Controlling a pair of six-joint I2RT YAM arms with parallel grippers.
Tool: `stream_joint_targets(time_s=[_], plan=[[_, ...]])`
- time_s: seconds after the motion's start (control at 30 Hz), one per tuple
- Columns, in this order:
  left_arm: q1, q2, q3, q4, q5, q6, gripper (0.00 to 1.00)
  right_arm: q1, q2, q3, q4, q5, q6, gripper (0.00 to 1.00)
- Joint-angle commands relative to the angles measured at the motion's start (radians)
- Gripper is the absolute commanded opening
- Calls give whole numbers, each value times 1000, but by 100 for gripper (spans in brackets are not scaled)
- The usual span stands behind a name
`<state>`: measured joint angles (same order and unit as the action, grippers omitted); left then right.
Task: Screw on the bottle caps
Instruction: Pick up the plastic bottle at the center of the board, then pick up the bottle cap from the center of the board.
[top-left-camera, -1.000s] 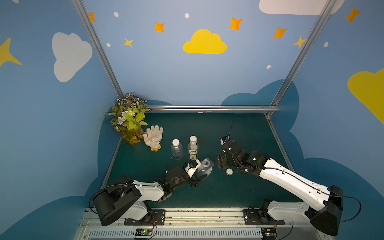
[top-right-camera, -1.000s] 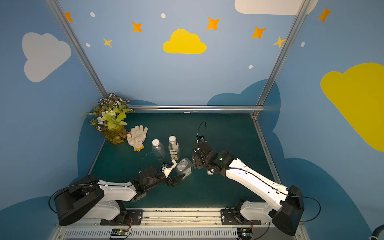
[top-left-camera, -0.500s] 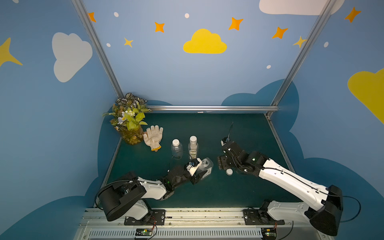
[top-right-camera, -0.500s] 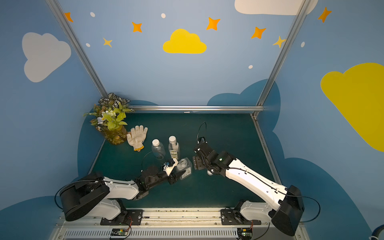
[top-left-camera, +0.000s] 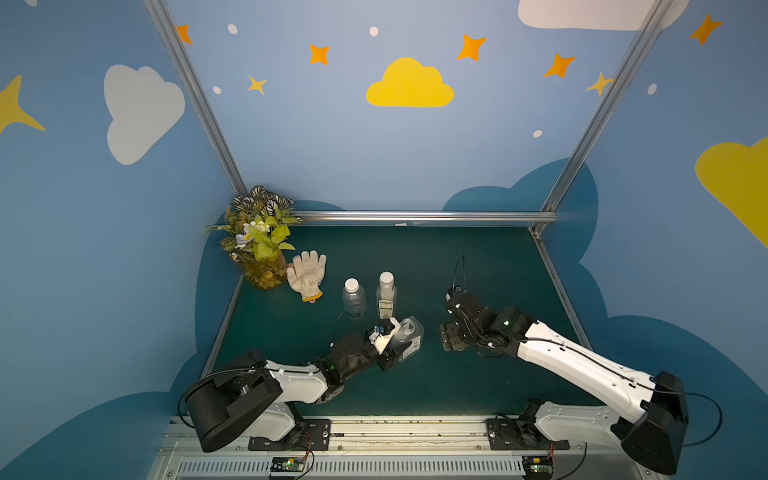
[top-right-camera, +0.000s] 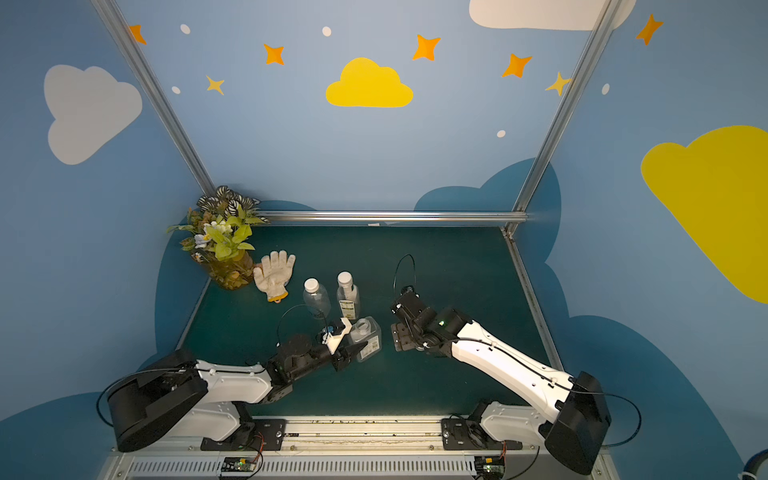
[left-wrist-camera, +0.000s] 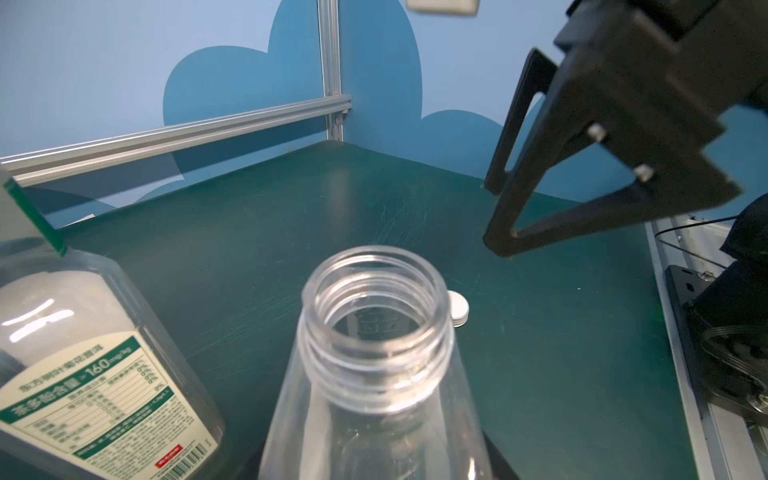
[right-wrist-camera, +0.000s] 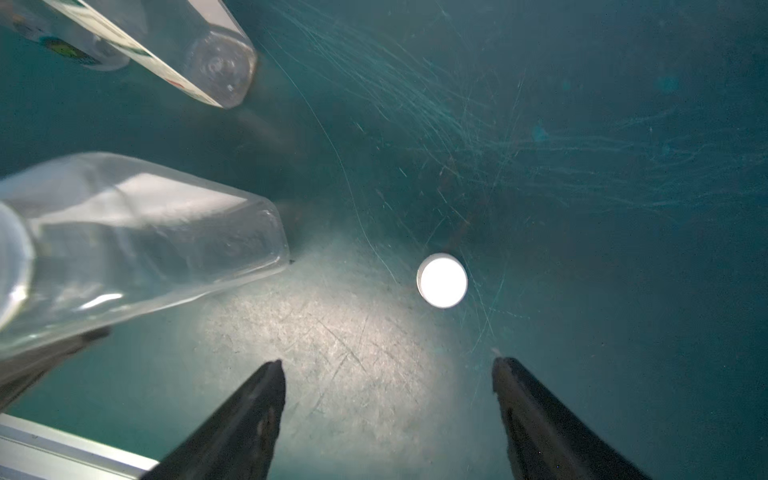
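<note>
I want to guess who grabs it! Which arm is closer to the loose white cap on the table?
Right. The right gripper hovers open close above the loose cap; the left gripper grips the uncapped bottle beside it.

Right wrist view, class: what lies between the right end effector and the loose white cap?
Only bare green mat; the right wrist view shows nothing between the open right end effector and the white cap.

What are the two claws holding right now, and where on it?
The left gripper seems to clasp the open bottle around its lower body; the right gripper is empty.
</note>
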<state>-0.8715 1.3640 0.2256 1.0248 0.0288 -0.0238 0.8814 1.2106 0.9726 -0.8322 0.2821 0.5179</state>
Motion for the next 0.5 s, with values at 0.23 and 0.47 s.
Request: stream_joint_targets(time_s=[0.23,0.47], plan=[[-1,-59,-31,-31,0,-22,40,-104,82,-53,-90,-93,65,84],[-1,-68,-32,-45,0,-25,39,-184,201,-53,-91,-224,8,80]])
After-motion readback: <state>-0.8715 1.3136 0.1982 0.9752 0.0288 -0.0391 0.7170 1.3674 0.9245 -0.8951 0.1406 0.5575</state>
